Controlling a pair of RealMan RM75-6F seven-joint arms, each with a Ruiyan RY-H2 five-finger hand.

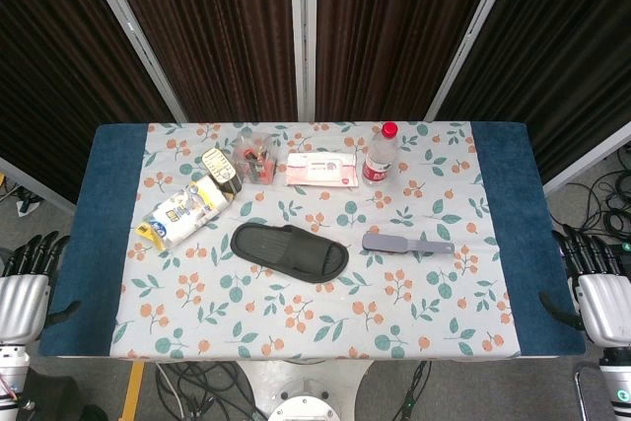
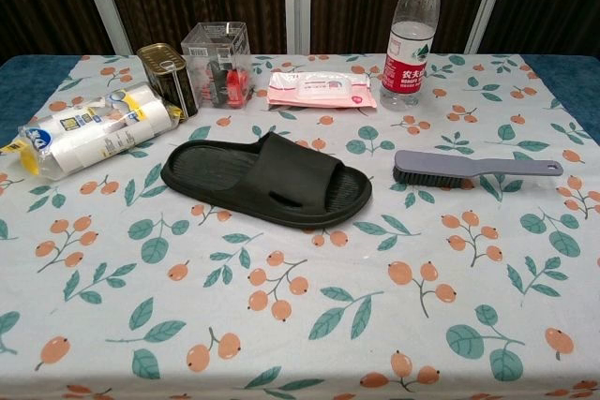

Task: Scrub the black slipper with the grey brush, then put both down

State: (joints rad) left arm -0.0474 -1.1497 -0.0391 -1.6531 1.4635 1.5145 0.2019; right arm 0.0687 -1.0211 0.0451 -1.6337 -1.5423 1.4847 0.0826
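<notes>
A black slipper [image 1: 290, 249] [image 2: 266, 178] lies flat in the middle of the floral tablecloth, its toe end pointing right. To its right lies the grey brush [image 1: 405, 243] [image 2: 472, 168], bristles down, handle pointing right. My left hand [image 1: 28, 278] hangs off the table's left edge and my right hand [image 1: 598, 278] off the right edge. Both hold nothing, fingers apart, well away from slipper and brush. Neither hand shows in the chest view.
Along the back stand a water bottle [image 1: 380, 154] [image 2: 410, 31], a pink wipes pack [image 1: 321, 170] [image 2: 321, 89], a clear plastic box [image 1: 256, 157] [image 2: 217, 64], a tin can [image 1: 221, 170] [image 2: 167, 78] and a wrapped white roll [image 1: 183, 211] [image 2: 90, 129]. The blue table [image 1: 503, 160] shows at both sides of the cloth.
</notes>
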